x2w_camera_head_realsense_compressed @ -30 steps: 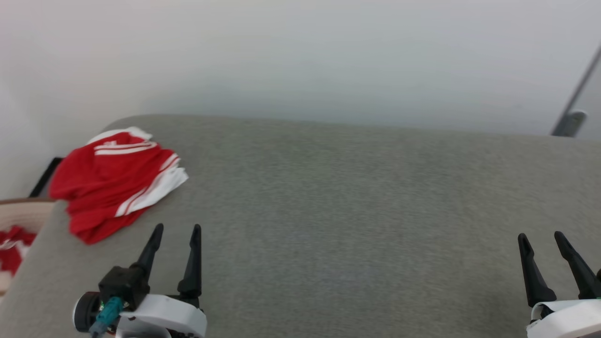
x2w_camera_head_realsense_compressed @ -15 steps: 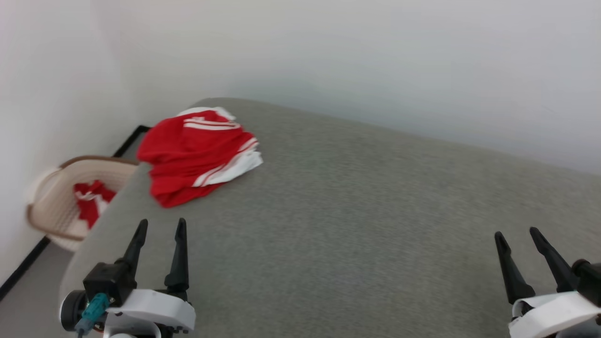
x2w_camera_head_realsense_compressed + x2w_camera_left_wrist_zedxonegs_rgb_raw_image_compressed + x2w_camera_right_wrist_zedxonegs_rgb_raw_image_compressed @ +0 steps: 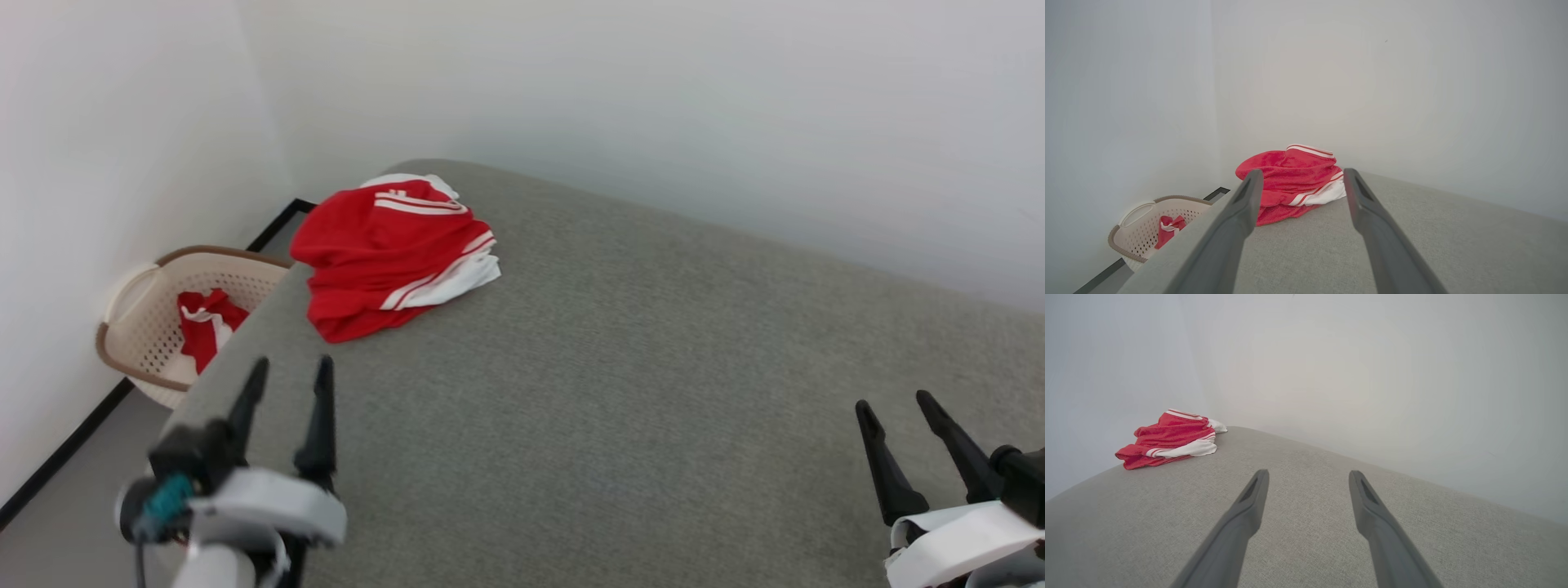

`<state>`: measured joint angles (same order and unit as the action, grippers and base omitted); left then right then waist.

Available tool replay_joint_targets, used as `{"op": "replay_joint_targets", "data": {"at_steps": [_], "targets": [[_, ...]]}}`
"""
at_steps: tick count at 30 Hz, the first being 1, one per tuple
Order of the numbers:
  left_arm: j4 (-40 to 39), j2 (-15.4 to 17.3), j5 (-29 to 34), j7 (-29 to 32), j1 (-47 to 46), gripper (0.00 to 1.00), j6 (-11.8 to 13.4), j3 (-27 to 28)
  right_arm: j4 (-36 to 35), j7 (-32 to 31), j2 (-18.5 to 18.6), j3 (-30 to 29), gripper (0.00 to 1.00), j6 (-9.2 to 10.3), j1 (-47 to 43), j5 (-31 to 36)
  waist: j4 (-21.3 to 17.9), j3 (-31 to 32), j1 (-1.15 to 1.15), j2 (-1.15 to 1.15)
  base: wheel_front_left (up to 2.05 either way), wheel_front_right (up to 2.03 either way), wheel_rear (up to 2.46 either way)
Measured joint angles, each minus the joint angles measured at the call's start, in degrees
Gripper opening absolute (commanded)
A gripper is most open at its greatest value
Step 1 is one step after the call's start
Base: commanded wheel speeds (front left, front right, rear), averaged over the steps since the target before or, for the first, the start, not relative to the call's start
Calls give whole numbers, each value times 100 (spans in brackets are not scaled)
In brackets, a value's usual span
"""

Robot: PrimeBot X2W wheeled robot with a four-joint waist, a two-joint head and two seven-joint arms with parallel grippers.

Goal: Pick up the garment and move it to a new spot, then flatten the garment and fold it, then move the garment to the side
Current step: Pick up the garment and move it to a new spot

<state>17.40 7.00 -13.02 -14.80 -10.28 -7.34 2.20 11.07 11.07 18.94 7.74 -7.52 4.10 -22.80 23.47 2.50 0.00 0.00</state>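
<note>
Soft, even, bright light; shadows faint. The left hand is smeared with blur; wrist views perhaps bend at their edges.

- You have the garment lying in a loose, crumpled heap, bright red with white side panels and thin white stripes.
- It rests on the grey surface near the far corner, straight ahead of your left pincer and clear of its fingertips.
- From your right pincer it lies well apart, far ahead and to the left.
- One white panel spills out along the edge facing the right pincer.
</note>
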Motion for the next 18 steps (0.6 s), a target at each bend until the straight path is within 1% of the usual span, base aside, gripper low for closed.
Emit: {"op": "replay_joint_targets", "data": {"at_steps": [5, 8, 17, 18], "targets": [[343, 349, -276, 210, -639, 100, -4, -157, -127, -59, 112, 0, 100, 0, 29, -36, -204, -136, 0, 0, 0, 0, 0], [522, 603, -414, 411, -1083, 100, -4, -181, -263, -100, 283, -5, 100, -1, 137, -87, -340, -306, 0, 0, 0, 0, 0], [1013, 1102, -675, 1029, -2356, 100, 5, 43, -678, -136, 800, -69, 100, -1, 344, -287, -838, -1043, 0, 0, 0, 0, 0], [1080, 1154, -691, 1099, -2491, 100, 35, 78, -728, -126, 862, -88, 100, -1, 371, -344, -895, -1143, 0, 0, 0, 0, 0]]}}
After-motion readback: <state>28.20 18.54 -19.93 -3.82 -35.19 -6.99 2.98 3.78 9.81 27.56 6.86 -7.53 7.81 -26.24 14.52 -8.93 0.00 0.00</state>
